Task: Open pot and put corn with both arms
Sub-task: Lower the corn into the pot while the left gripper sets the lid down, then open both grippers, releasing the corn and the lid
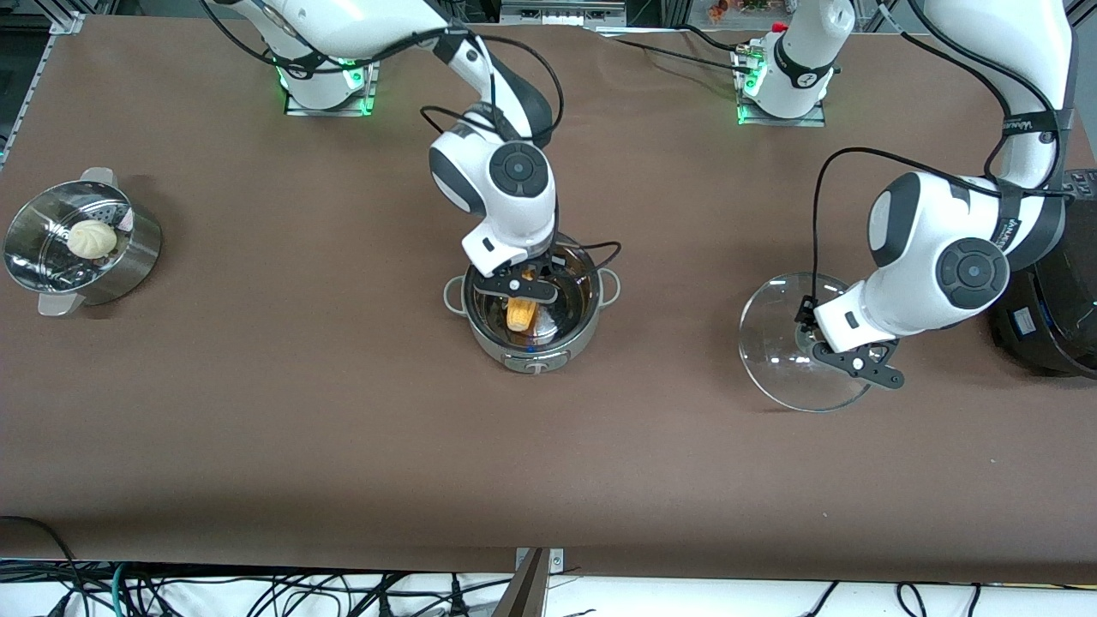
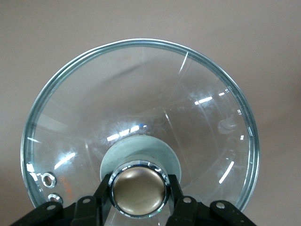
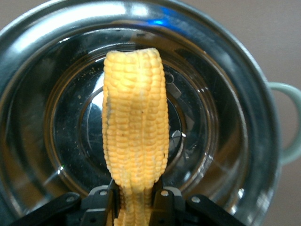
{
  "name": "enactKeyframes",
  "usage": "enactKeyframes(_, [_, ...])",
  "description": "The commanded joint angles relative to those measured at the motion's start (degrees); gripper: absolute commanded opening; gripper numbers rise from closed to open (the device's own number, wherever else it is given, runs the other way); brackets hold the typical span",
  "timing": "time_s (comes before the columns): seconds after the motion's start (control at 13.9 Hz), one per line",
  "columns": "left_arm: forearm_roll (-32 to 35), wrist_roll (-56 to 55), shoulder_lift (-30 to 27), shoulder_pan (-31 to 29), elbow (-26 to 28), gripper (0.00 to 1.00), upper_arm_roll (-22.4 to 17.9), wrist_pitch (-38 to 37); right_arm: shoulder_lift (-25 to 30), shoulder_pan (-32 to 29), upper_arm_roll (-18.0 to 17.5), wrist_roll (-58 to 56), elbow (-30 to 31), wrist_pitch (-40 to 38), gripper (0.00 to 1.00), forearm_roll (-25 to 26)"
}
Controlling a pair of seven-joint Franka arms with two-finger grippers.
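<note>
Only visible in right wrist view: right gripper (image 3: 134, 200) pinching one end of the yellow-orange corn cob (image 3: 135, 122), cob pointing down into the round shiny steel pot (image 3: 37, 56), grey loop handle (image 3: 289, 120) at rim. Front view confirms: right gripper (image 1: 524, 287) inside the pot (image 1: 530, 343) mouth mid-table, corn (image 1: 520, 314) inside, not clear whether touching bottom. Right arm reaching out from its base, wrist bent straight down over pot.

Only in left wrist view: left gripper (image 2: 139, 197) clamped on tan knob (image 2: 138, 189) of round glass lid (image 2: 141, 94), fingers (image 2: 103, 190) tight either side. Front view: left gripper (image 1: 857, 356) holding lid (image 1: 784, 347) tilted, off the pot, well apart toward left arm's end, lower edge near or on brown table (image 1: 343, 428); can't tell which. Left arm folded low beside big black cooker (image 1: 1050, 317).

Also front view only: perforated steel steamer basket (image 1: 128, 257) with pale round bun (image 1: 92, 238) at right arm's end.
</note>
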State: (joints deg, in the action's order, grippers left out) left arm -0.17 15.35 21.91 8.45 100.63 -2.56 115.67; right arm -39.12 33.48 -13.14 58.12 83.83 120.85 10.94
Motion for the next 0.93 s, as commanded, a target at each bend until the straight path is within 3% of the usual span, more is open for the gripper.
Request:
enactKeyframes(0.0, [0.96,3.27,-4.15,-2.03,7.63,0.22,0.98,5.86,-1.65,0.35,-0.04,0.24,-0.86,0.44,0.15,0.92])
enactKeyframes(0.22, [0.96,3.64,-4.59,-3.35,11.42,0.22,1.24,9.39,-3.15,0.71,-0.13,-0.11,-0.77,3.06,0.16,0.66])
enactKeyframes(0.29, [0.96,3.72,-4.59,-4.48,11.69,0.22,1.51,9.40,-3.15,0.79,-0.13,-0.03,-0.77,3.07,0.23,0.66])
enactKeyframes(0.36, [0.96,4.42,-4.59,-5.45,12.30,0.22,1.68,9.48,-3.15,0.79,-0.22,0.24,-0.86,3.07,0.48,0.57])
enactKeyframes(0.43, [0.96,5.38,-4.42,-5.90,12.74,0.22,1.68,10.44,-2.89,0.79,-0.22,0.15,-0.86,2.98,0.82,0.48])
enactKeyframes(0.5, [0.96,5.74,-4.16,-6.51,13.62,0.22,1.68,11.32,-2.54,0.71,-0.22,-0.11,-0.86,2.72,0.93,0.48])
enactKeyframes(0.57, [0.96,5.83,-3.89,-6.69,13.98,0.22,1.68,12.29,-1.93,0.53,-0.13,-0.46,-0.86,2.46,0.99,0.48])
enactKeyframes(0.79, [0.96,5.83,-2.40,-6.69,14.24,0.25,1.68,12.47,2.46,0.09,0.04,-0.99,-0.86,0.01,1.00,-0.04])
enactKeyframes(0.86, [0.87,5.75,-1.70,-6.78,14.16,0.32,1.68,12.47,4.04,-0.17,0.13,-1.43,-0.86,-1.66,1.00,-0.04])
